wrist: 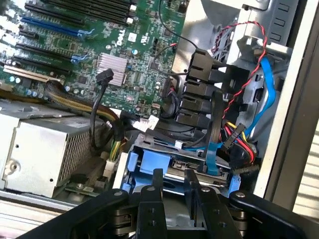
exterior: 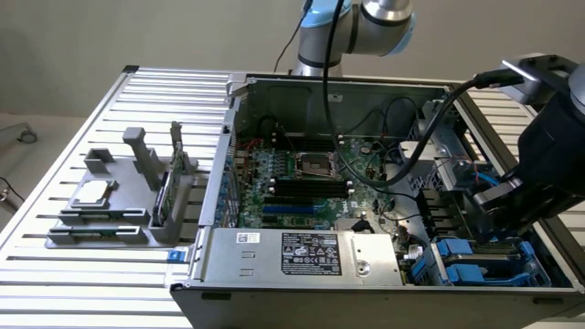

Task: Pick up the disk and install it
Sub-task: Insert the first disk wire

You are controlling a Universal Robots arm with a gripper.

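On the slatted counter [exterior: 55, 288], to the exterior view's left of the open computer case [exterior: 366, 92], stands a grey fixture tray [exterior: 101, 205]. It carries a small square chip [exterior: 94, 194]. The thin upright pieces on the tray's case-side edge are hard to make out.

Inside the case the motherboard [exterior: 302, 178] lies uncovered, and the power supply box [exterior: 302, 253] runs along the case's near wall.

At the case's corner on the exterior view's right, the robot arm's black wrist [exterior: 549, 157] hangs over the drive bay and covers much of it. Below it sit two blue pieces: the other blue drive carrier [exterior: 454, 260] and, just behind it, the disk [exterior: 521, 266], whose silver top is largely hidden.

In the wrist view the pincer [wrist: 174, 177] sits right at the edge of the disk [wrist: 149, 163]. The blue rail and a strip of metal show just beyond it, seated in the case's bay next to a bundle of coloured cables [wrist: 239, 134]. Whether the pincer is clenched on the disk or released I cannot tell.
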